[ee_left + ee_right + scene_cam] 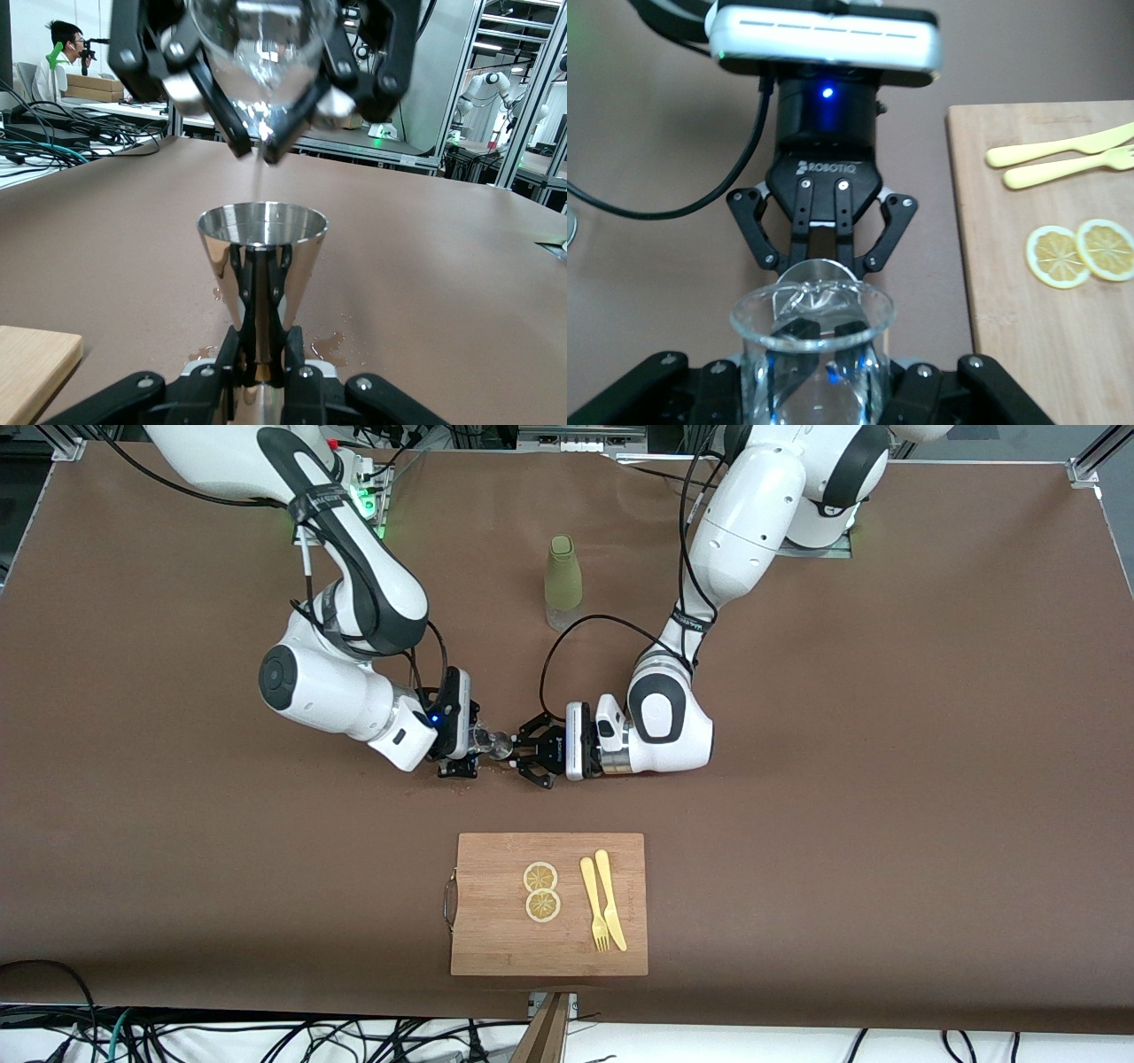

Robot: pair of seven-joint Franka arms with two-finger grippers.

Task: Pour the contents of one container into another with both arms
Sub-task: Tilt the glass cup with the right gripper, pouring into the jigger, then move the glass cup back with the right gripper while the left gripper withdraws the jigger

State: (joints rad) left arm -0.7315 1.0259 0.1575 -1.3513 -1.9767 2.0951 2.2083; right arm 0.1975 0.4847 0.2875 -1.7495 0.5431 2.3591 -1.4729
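The small clear glass (pixel 483 737) is tipped over the silver metal cup (pixel 502 745), low over the middle of the table. My right gripper (pixel 472 744) is shut on the glass (pixel 811 354). My left gripper (pixel 524 755) is shut on the cup's lower part. In the left wrist view the cup (pixel 262 257) stands upright in my left gripper (pixel 262 359). The glass (pixel 261 62) hangs right above it in the right gripper (pixel 263 133). A thin stream (pixel 258 181) falls into the cup. In the right wrist view, the cup's rim (pixel 819 270) shows at the left gripper (pixel 824 252).
A tall olive-green bottle (pixel 563 583) stands farther from the front camera than the grippers. A wooden cutting board (pixel 496 939) lies nearer, with two lemon slices (pixel 541 890) and a yellow fork and knife (pixel 603 903). Spilled drops (pixel 332 341) wet the table by the cup.
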